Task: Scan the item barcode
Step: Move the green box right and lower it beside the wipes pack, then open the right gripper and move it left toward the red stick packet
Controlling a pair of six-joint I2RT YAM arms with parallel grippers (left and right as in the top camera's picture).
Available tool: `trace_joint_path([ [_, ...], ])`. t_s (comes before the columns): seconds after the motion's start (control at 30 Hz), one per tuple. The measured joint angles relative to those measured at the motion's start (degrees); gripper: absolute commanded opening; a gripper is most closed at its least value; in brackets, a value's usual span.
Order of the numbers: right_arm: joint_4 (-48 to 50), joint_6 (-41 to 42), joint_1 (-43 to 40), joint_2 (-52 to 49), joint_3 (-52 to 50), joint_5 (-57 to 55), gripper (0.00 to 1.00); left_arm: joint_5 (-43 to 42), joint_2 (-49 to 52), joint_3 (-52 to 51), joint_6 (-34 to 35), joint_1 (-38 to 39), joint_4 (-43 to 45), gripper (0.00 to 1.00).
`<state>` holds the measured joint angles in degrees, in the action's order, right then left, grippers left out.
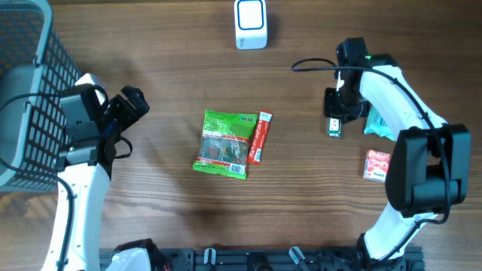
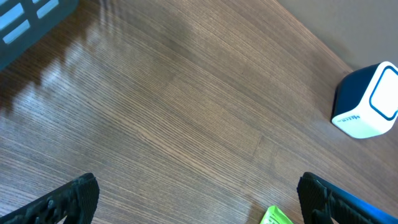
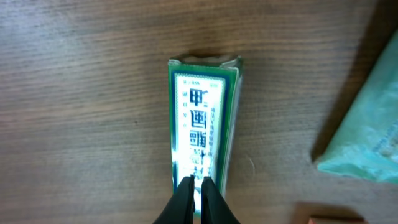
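1. The narrow green-edged white packet (image 3: 199, 118) is held by the right tool just over the wooden bench (image 1: 166, 60), on its right side, well apart from the white and blue box-shaped scanner (image 1: 251, 22) at the far edge.
2. The right tool (image 3: 199, 186) has its fingers together on the packet's near end, holding it.
3. The left tool (image 1: 129, 104) stands wide apart, holding nothing.
4. Step in hand is probably the pickup. Next would be lifting the packet further and turning its barcode toward the scanner.
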<state>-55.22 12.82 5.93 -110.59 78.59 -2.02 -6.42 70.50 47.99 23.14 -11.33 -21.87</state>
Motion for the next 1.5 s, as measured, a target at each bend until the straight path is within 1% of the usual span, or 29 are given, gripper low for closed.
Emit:
trace_joint_path([
  [0.13,4.15,0.55,0.02,0.0,-4.59,-1.11,0.07,0.0,0.0,0.0,0.0,0.0,-0.02,1.0],
  [0.23,6.49,1.07,0.13,0.9,-6.16,-2.36,0.07,0.0,0.0,0.0,0.0,0.0,-0.02,1.0],
  [0.43,7.23,0.57,0.28,1.38,-6.88,-2.8,0.08,0.0,0.0,0.0,0.0,0.0,-0.02,1.0],
  [0.53,7.19,-0.52,0.28,1.4,-6.84,-2.69,0.11,0.0,0.0,0.0,0.0,0.0,0.0,1.0],
  [0.63,5.84,-3.58,-0.07,1.18,-5.44,0.79,0.14,0.0,0.0,-0.02,0.0,0.0,0.02,1.0],
  [0.7,4.15,-4.26,-0.09,1.01,-3.72,3.74,0.15,0.02,0.0,0.0,0.0,0.0,0.0,1.0],
  [0.83,5.14,-4.74,-0.09,1.03,-2.08,8.46,0.15,0.0,0.0,-0.02,0.0,0.0,-0.02,1.0],
  [0.93,8.46,-4.72,0.02,1.03,-2.62,9.86,0.15,0.0,0.0,0.0,0.0,0.0,-0.02,1.0],
  [1.03,16.68,-3.63,0.13,1.01,-6.8,9.01,0.14,0.0,0.0,0.0,0.0,0.0,-0.02,1.0],
  [1.07,18.08,-3.26,0.15,0.96,-8.68,7.76,0.14,0.0,0.0,0.0,0.0,0.0,-0.02,1.0],
  [1.17,15.82,-1.92,-0.11,0.94,-10.73,2.49,0.14,0.0,0.0,0.0,0.0,0.0,-0.02,1.0],
  [1.23,11.28,-0.92,-1.36,0.96,-9.84,-0.87,0.2,0.0,0.0,0.0,0.0,0.0,-0.02,1.0],
  [1.3,10.23,-1.14,-2.47,1.22,-8.55,-1.18,0.24,0.0,0.0,0.0,0.0,0.0,0.0,1.0],
  [1.4,10.4,-2.23,-3.15,2.99,-7.06,1.53,0.26,0.0,0.0,0.0,0.0,0.0,0.0,1.0],
  [1.5,9.2,-3.5,-1.68,6.23,-5.66,11.13,0.27,0.0,0.0,0.0,0.0,0.0,0.0,1.0],
])
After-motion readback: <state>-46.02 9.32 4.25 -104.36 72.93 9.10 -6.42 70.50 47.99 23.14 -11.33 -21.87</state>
